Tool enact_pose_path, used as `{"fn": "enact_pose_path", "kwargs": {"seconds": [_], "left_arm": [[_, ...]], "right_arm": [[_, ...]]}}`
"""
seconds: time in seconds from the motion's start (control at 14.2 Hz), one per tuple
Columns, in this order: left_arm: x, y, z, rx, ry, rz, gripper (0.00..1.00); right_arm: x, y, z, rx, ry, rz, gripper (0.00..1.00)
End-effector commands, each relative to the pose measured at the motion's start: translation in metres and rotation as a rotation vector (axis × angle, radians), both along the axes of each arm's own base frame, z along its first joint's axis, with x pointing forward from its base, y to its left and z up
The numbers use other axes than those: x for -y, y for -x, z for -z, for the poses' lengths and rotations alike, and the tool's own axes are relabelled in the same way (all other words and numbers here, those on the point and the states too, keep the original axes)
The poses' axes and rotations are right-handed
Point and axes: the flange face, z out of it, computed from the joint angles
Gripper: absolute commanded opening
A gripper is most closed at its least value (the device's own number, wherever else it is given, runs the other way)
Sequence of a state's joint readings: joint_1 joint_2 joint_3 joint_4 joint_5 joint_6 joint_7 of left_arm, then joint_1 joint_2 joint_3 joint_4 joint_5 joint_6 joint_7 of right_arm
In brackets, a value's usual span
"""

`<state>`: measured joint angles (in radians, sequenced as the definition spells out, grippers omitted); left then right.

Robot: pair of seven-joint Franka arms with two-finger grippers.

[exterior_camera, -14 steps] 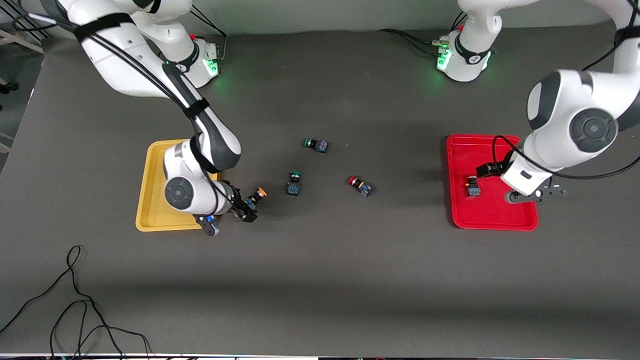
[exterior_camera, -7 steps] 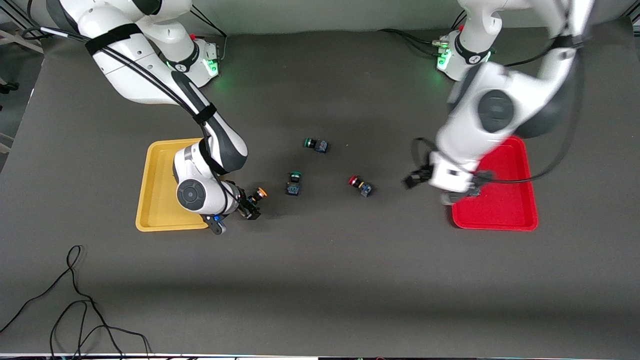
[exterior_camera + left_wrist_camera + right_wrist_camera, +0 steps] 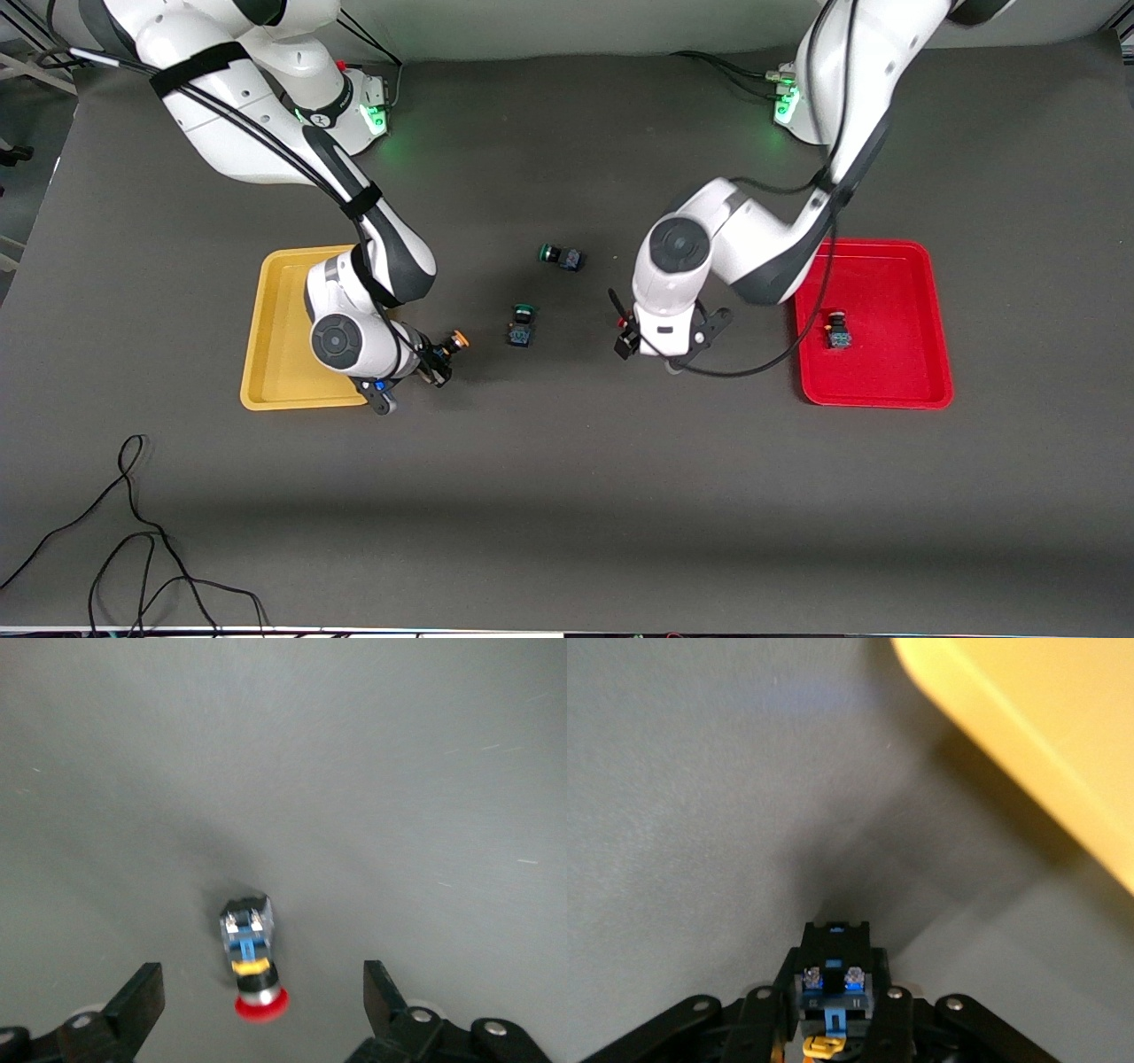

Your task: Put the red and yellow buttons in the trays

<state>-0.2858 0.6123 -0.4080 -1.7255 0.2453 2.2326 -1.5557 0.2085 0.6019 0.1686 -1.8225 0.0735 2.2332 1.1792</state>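
White arms, black joints, black cables.

We list one button (image 3: 836, 330) in the tray (image 3: 921, 390) at the left arm's end. Three buttons (image 3: 523, 324) (image 3: 561, 256) lie mid-table between both trays.

the front view looks down from high across the table (image 3: 567, 496), facing both robot bases. each wrist view looks close down past its own fingers at the mat; all three views share that dark surface.
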Motion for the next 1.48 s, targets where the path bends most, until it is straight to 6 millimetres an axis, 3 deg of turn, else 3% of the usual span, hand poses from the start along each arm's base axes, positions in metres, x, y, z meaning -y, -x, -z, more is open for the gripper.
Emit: {"fn": "enact_pose_path", "kwargs": {"seconds": [0.0, 0.14, 0.21, 0.28, 0.35, 0.42, 0.56, 0.78, 1.06, 1.13, 1.2, 1.41], "left_arm": [[0.006, -0.003, 0.031, -0.012, -0.028, -0.023, 1.0], [0.006, 0.002, 0.046, -0.025, -0.025, -0.022, 1.0], [0.008, 0.005, 0.05, -0.032, -0.028, -0.016, 0.98], [0.013, 0.009, 0.051, -0.035, -0.032, -0.008, 0.83], [0.013, 0.01, 0.051, -0.037, -0.034, -0.009, 0.58], [0.014, 0.012, 0.052, -0.039, -0.036, -0.01, 0.35], [0.015, 0.014, 0.053, -0.045, -0.043, -0.007, 0.12], [0.012, 0.004, 0.036, -0.029, -0.047, 0.017, 0.07], [-0.004, -0.015, -0.075, -0.038, -0.048, 0.235, 0.04], [-0.016, -0.016, -0.107, -0.029, -0.018, 0.327, 0.01], [-0.039, -0.016, -0.123, -0.067, -0.005, 0.426, 0.0], [-0.156, -0.015, -0.14, -0.151, 0.012, 0.61, 0.0]], "right_arm": [[0.046, -0.003, -0.088, -0.013, 0.003, -0.11, 0.12], [0.106, -0.009, -0.124, -0.016, -0.008, -0.206, 0.12], [0.137, -0.012, -0.128, -0.016, -0.013, -0.25, 0.12], [0.167, -0.015, -0.126, -0.013, -0.025, -0.286, 0.12], [0.196, -0.017, -0.117, -0.012, -0.033, -0.314, 0.12], [0.212, -0.02, -0.103, -0.011, -0.062, -0.319, 0.13], [0.225, -0.025, -0.077, 0.003, -0.119, -0.285, 0.12], [0.218, -0.027, -0.061, 0.005, -0.147, -0.215, 0.13], [0.228, -0.027, -0.041, -0.01, -0.13, -0.159, 0.17], [0.232, -0.028, -0.038, -0.003, -0.124, -0.153, 0.2], [0.233, -0.028, -0.033, 0.0, -0.12, -0.149, 0.21], [0.233, -0.029, -0.029, 0.001, -0.119, -0.146, 0.29]]}}
